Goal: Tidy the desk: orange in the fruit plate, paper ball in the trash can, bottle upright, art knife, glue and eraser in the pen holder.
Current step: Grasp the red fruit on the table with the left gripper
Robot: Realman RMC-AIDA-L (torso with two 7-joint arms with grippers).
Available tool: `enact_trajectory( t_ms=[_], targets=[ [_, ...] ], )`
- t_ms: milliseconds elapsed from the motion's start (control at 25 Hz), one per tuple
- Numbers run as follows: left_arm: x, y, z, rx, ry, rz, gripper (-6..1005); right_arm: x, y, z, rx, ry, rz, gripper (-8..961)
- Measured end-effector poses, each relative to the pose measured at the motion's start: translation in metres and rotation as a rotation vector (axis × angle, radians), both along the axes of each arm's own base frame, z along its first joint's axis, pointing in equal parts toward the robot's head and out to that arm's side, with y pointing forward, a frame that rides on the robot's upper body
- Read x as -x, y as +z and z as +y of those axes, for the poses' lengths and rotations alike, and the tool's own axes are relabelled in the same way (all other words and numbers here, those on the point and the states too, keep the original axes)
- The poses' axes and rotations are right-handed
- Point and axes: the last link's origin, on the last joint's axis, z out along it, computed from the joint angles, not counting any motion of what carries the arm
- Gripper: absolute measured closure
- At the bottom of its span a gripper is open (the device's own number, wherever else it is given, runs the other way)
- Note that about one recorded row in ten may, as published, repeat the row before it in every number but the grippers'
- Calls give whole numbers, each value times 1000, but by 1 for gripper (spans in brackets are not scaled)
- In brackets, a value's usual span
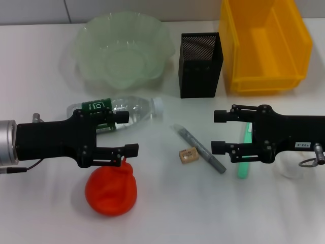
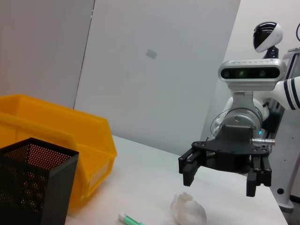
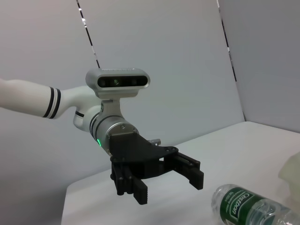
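At the lower left of the head view, the left gripper point(image 1: 128, 132) is seen with its fingers spread and nothing held between them, one fingertip over the fallen bottle point(image 1: 122, 110) and the other just above the orange point(image 1: 110, 190). The bottle is laid on its side at left of centre, its white cap turned toward the middle of the frame; the orange is set below it, near the bottom edge. At the right of the frame the right gripper point(image 1: 218, 131) is likewise held wide apart and empty, its tips pointed toward the centre. A green glue stick point(image 1: 244, 165) is partly covered by this gripper, and the paper ball point(image 1: 290, 165) is glimpsed under the wrist at far right. Between the two grippers, at lower centre, the tan eraser point(image 1: 188, 155) is found touching or just beside the grey art knife point(image 1: 199, 148), which is laid on a slant. Along the top of the frame the pale-green fruit plate point(image 1: 86, 48) is placed at upper left, the black mesh pen holder point(image 1: 201, 65) at upper centre and the yellow trash can point(image 1: 299, 48) at upper right, all three shown with nothing inside. In the left wrist view the right gripper point(image 2: 222, 176) is shown spread above the paper ball point(image 2: 189, 210); in the right wrist view the left gripper point(image 3: 168, 186) is shown open beside the bottle point(image 3: 253, 210). Everything is set on a white table point(image 1: 40, 76).
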Motion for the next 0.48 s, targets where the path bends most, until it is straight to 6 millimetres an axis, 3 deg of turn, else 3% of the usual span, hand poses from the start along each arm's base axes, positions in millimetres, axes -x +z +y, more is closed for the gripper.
enact_trajectory(
  t_ms=[480],
  targets=[
    [2, 0, 0, 5, 0, 14, 151, -2, 0, 0, -5, -7, -5, 169]
  ],
)
